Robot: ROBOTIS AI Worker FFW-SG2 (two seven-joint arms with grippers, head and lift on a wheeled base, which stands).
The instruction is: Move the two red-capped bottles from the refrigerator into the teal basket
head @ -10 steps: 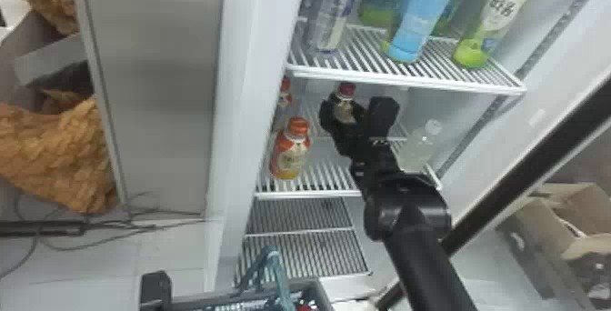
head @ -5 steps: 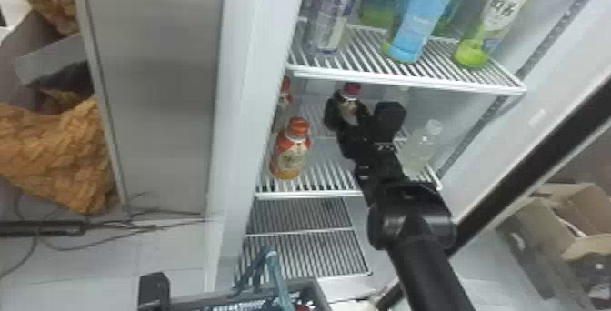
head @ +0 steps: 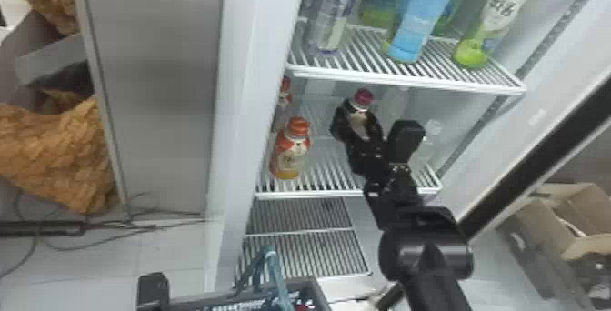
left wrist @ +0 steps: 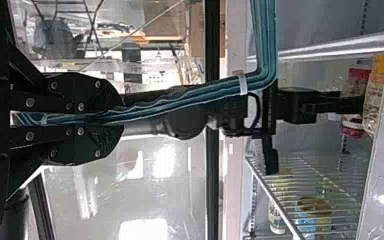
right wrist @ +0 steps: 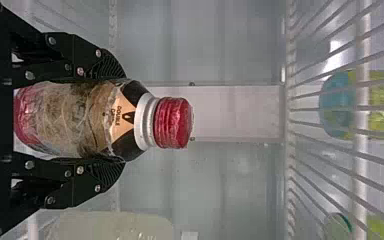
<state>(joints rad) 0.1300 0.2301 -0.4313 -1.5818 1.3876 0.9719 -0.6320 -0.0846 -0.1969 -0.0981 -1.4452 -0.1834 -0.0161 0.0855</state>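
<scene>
Handle [left wrist: 195, 101] pinched in my left gripper [left wrist: 122, 119], I seem to hold the teal basket [head: 319, 293] steady for loading. Beyond and above the basket, my right gripper [right wrist: 125, 120] clamps the red-capped bottle [right wrist: 75, 119] by its sides, upright between my fingers, likely so it can be lowered base first.

Red-capped bottle [right wrist: 75, 120]: deep red cap, silvery neck ring, black shoulder with pale orange patch, mottled brown-tan body, red base. Right gripper [head: 358, 117]: black. Front left bottle [head: 291, 151]: orange cap, orange-red shoulder, cream label, amber base. Upper shelf [head: 409, 78]: white, barred in parallel stripes. Bottles on it: clear with purple bands [head: 334, 10], sky blue [head: 423, 14], lime green with white label [head: 493, 23]. Basket [head: 318, 289]: grey rim; handle [left wrist: 267, 40] teal, striped lengthwise. Crumpled material [head: 59, 151]: ochre-brown.
</scene>
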